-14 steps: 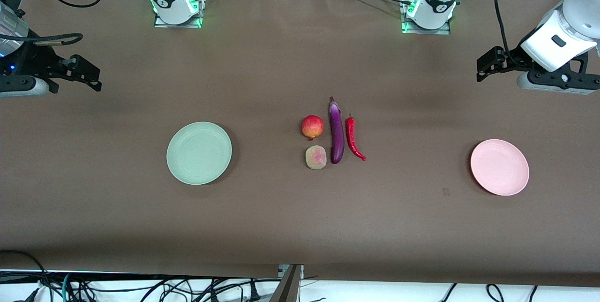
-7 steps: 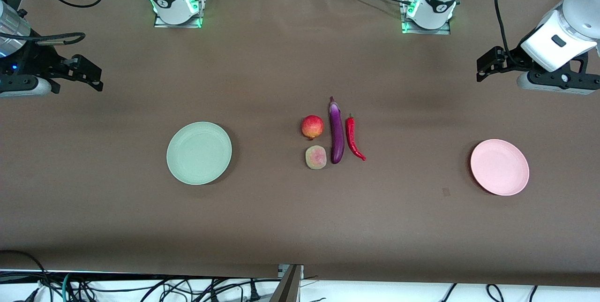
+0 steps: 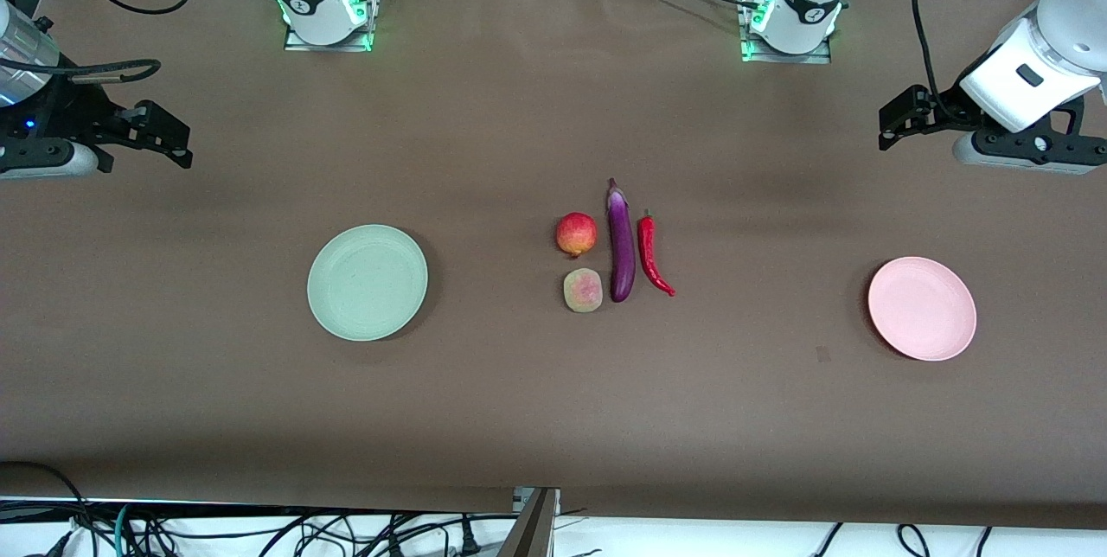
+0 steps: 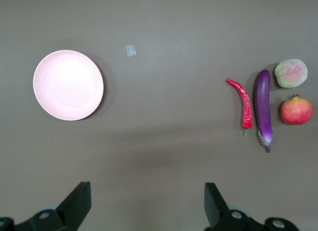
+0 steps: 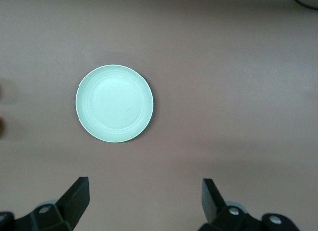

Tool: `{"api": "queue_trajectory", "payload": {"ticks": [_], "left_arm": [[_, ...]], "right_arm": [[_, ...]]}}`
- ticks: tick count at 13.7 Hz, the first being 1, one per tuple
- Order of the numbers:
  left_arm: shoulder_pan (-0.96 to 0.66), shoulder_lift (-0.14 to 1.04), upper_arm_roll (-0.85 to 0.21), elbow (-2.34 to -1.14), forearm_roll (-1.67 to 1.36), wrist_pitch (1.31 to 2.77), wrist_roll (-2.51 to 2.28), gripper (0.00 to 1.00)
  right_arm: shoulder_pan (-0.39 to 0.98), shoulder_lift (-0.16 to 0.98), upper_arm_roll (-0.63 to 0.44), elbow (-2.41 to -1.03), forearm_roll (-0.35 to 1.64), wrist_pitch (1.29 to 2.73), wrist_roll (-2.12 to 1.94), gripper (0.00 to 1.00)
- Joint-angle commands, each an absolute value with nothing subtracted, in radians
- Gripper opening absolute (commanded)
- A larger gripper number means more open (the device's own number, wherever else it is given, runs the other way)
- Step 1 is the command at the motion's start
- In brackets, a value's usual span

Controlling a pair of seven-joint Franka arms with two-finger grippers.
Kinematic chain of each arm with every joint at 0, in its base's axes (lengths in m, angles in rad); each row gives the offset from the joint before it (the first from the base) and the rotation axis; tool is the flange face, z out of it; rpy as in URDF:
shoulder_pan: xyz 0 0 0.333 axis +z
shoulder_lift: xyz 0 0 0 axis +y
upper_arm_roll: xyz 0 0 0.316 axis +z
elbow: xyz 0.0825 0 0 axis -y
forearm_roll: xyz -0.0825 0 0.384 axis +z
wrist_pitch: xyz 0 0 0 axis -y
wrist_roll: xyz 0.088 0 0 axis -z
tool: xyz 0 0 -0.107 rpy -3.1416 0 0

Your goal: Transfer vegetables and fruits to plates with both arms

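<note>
1. Front view counts two plates, two fruits, two vegetables and two arms on one brown table (image 3: 553,419).
2. Both plates are round, matte and of like size. The mint green plate (image 3: 367,282) lies toward the right arm's end of the table; the pink plate (image 3: 922,308) lies toward the left arm's end. Neither holds anything.
3. All four pieces of produce sit in a tight cluster between the plates, well apart from both.
4. The pomegranate (image 3: 576,233) is round and red-orange. The yellow-green fruit (image 3: 583,290), with a pink blotchy centre, lies just nearer the front camera than the pomegranate.
5. The eggplant (image 3: 620,241) is long, slim and glossy purple, lying beside both fruits, its stem end pointing toward the arm bases.
6. The chili pepper (image 3: 653,253) is thin, curved and red, shorter than the eggplant, lying just beside it on the side toward the pink plate.
7. The left end effector (image 3: 899,118) hangs over bare table at the left arm's end, fingers spread wide, holding nothing.
8. The right end effector (image 3: 160,135) hangs over bare table at the right arm's end, fingers likewise wide apart and holding nothing.
</note>
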State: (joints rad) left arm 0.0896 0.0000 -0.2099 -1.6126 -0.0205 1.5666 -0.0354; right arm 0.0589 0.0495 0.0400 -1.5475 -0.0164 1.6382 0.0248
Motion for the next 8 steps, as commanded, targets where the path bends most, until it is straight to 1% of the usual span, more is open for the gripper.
{"api": "queue_trajectory", "payload": {"ticks": [1,8], "left_arm": [[0.086,0.012,-0.215,-1.583,-0.006,1.545,-0.052,1.0],[0.078,0.012,-0.216,-1.583,-0.005,1.545,-0.052,1.0]], "right_arm": [[0.06,0.054,0.044,-1.537,-0.02,1.631,0.026,1.0],[0.061,0.052,0.048,-1.537,-0.018,1.628,0.028,1.0]]}}
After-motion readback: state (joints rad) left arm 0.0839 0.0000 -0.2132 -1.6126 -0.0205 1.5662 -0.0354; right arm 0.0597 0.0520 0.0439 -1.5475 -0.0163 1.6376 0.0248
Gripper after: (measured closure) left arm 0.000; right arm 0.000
